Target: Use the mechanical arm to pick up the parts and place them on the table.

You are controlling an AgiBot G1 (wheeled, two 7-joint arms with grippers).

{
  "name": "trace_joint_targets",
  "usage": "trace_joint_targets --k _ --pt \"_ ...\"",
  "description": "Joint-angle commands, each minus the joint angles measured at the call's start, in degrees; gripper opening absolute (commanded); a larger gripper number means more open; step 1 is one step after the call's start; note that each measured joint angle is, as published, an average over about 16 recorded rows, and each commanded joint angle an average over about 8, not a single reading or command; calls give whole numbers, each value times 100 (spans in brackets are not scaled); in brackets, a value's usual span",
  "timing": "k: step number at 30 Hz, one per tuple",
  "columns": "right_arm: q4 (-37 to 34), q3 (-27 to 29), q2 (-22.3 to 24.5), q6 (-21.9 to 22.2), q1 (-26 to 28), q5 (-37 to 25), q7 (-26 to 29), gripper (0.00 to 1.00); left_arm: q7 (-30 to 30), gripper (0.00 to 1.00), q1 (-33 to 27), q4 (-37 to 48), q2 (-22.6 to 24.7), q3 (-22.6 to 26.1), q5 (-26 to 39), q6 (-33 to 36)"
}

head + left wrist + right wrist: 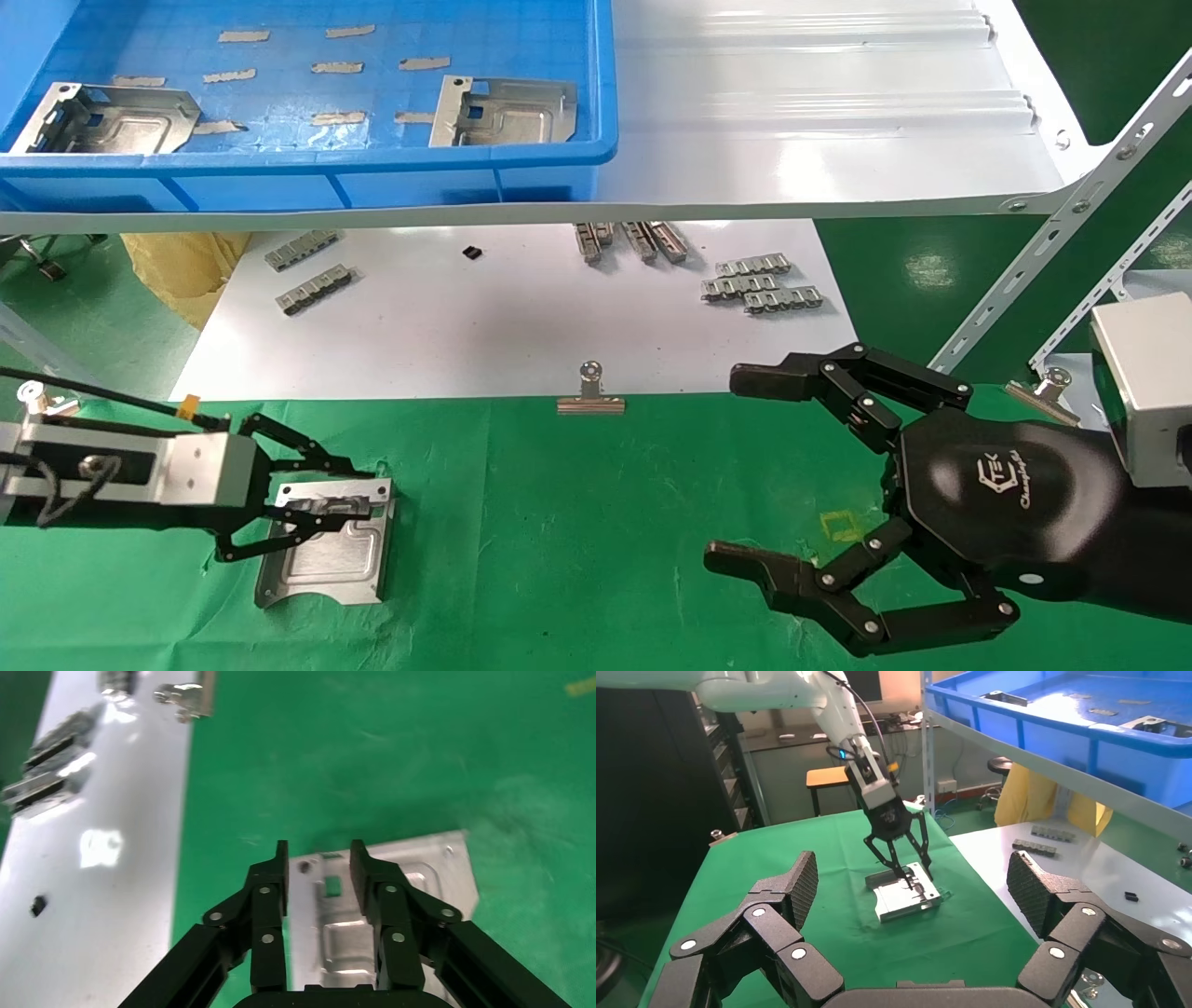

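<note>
The blue bin (372, 177) on the shelf holds two silver parts (503, 112) among small grey strips (337, 67). A third part (331, 550) lies flat on the green table (577, 540), the left gripper (358, 489) over it, fingers apart, perhaps touching. The right gripper (736, 471) hovers wide open nearby.

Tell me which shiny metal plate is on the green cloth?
The flat silver stamped plate under the left pincer; the other two plates lie in the blue plastic bin.
</note>
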Motion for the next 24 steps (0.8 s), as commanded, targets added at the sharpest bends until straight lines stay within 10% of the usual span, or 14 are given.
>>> trace_joint_targets --k 1,24 --pt "0 0 0 0 0 0 0 100 -85 100 -42 88 27 -27 -70 110" --pt "-1 0 1 2 -1 0 0 100 -1235 100 539 -418 -250 -321 -971 183"
